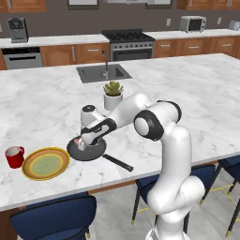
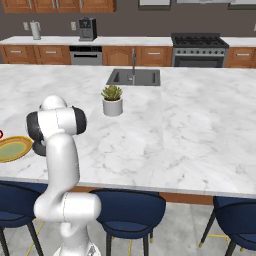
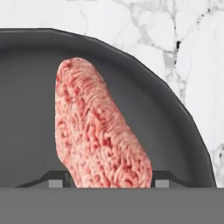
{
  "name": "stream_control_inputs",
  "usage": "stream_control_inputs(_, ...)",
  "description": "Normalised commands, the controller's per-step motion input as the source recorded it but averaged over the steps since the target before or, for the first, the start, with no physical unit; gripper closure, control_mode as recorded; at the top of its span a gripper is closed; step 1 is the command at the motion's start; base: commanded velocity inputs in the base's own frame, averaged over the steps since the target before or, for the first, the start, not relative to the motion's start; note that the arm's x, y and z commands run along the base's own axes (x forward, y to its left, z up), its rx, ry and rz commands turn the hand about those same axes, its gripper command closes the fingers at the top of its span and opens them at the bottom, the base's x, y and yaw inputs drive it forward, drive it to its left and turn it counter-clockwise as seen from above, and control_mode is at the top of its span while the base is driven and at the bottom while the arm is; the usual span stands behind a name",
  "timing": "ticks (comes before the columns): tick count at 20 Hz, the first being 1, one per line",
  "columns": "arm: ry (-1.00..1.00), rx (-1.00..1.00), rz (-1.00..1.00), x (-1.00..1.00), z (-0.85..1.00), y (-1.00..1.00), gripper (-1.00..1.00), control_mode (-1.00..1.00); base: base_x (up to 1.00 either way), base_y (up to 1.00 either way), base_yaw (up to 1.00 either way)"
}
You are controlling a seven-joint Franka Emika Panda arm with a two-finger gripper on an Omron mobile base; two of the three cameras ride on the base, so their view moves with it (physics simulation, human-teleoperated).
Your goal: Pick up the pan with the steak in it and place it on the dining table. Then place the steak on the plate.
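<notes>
Left base view: the white arm reaches forward and to the left over the large white, grey-veined marble table (image 1: 197, 93), and its gripper (image 1: 82, 143) stands low inside the small round dark grey frying pan (image 1: 96, 152). The pan rests on the table near the front edge, its long thin black handle (image 1: 118, 162) pointing right and towards the camera. The small flat pinkish-red steak (image 1: 77, 140) shows as a sliver at the gripper's left side, within the pan. Just left of the pan, close to its rim, lies the round flat plate with yellow-orange rim and pale green centre (image 1: 45, 163); a red mug (image 1: 14, 156) stands just left of the plate. Behind the pan a small green plant in a white pot (image 1: 113, 95) stands upright, and beyond it a grey sink with a tap (image 1: 103, 72) is set into the table top. Blue stools (image 1: 51, 218) line the near edge. Hand view: the steak (image 3: 98, 131) lies on the pan floor (image 3: 26, 109) between the two dark finger tips (image 3: 56, 180), one at each side of its near end; the pan's curved rim and marble show beyond. The gripper is partly open, its jaws straddling the steak; whether they already press on it cannot be told. Right base view: the arm's elbow hides the pan, and most of the plate (image 2: 12, 149) shows at the far left.
</notes>
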Motion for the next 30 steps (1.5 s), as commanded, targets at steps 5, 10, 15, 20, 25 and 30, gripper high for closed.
stream_control_inputs(5, 0.00, 0.00, 0.00, 0.00, 0.00, 0.00, 1.00, -1.00, 0.00, 0.00, 0.00)
stream_control_inputs(10, -0.01, 0.04, 0.00, -0.18, 0.37, 0.01, 1.00, -1.00, 0.00, 0.00, 0.00)
stream_control_inputs(15, -0.05, 0.05, 0.00, -0.39, 0.60, 0.04, 1.00, -1.00, 0.00, 0.00, 0.00)
stream_control_inputs(20, -0.06, 0.02, 0.00, -0.47, 0.47, 0.20, 1.00, -1.00, 0.00, 0.00, 0.00)
stream_control_inputs(25, -0.07, 0.00, 0.00, -0.46, 0.19, 0.42, 1.00, -1.00, 0.00, 0.00, 0.00)
stream_control_inputs(30, -0.08, 0.00, 0.00, -0.41, 0.08, 0.53, 1.00, -1.00, 0.00, 0.00, 0.00)
